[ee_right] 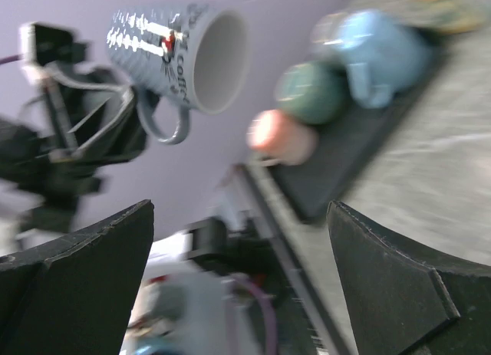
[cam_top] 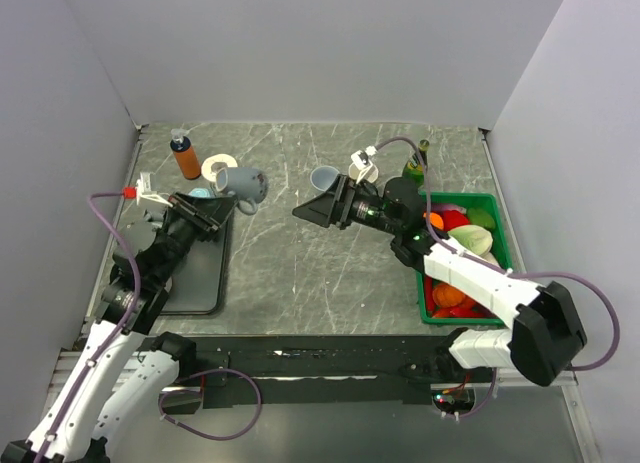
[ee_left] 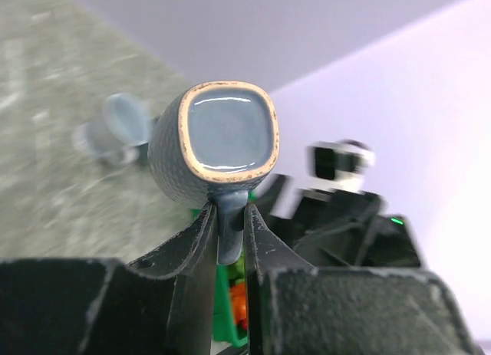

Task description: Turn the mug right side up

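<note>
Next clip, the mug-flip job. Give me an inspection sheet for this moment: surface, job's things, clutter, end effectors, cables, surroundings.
Surface: grey marbled tabletop; no spills seen.
Job's things: blue-grey mug is off the table and turned sideways, its opening facing the right arm.
Clutter: orange bottle, white roll, small blue cup, dark tray, green bin of produce.
End effectors: left end effector is shut on the mug's handle; right end effector is open, holding nothing.
Cables: purple cables run along both arms; none seen caught.
Surroundings: plain walls on three sides; nothing else seen.
</note>
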{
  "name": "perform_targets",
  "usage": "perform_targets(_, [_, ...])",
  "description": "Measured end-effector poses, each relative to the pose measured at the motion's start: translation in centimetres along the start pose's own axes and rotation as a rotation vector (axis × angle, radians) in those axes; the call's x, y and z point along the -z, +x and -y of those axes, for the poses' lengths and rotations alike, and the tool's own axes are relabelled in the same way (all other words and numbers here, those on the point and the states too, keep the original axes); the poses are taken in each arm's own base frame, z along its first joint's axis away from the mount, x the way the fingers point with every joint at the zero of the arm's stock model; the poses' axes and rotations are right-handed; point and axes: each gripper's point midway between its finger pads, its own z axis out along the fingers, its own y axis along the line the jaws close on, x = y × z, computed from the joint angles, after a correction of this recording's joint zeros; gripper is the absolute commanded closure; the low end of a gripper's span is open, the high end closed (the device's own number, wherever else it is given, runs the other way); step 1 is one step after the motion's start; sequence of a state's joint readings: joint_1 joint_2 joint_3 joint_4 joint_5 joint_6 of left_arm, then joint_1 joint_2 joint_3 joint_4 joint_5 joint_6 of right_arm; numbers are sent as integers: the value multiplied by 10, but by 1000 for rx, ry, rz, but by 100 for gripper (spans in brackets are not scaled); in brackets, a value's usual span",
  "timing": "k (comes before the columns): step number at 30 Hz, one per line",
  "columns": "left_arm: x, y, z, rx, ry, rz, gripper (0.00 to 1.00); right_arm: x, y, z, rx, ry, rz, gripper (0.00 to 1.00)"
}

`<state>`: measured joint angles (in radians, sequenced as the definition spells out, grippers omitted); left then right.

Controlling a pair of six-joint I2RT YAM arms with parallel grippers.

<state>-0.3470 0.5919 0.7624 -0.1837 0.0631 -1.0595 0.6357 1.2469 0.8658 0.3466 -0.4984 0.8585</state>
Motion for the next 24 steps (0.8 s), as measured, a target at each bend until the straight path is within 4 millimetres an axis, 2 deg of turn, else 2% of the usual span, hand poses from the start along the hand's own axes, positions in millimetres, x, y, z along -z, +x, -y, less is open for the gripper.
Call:
perform_targets(5, [-6,2,37,-18,212,-15,99,-12,-2,-32,-126,-216,-19,3])
perform_targets(10, [-12,6,51,-35,305,-41,99,-20,-10,-54,-264,-382,-18,9])
perform_targets(13, [-12,7,57,-39,346,-44,99,-27,-8,-56,-351,-436,-31,14])
perform_targets(19, [-14,7,63,-49,387,-44,99,-41,8,-52,-499,-443,-80,18])
perform_targets(24, [-15,8,63,-50,391,-45,99,-41,4,-63,-506,-478,-52,18])
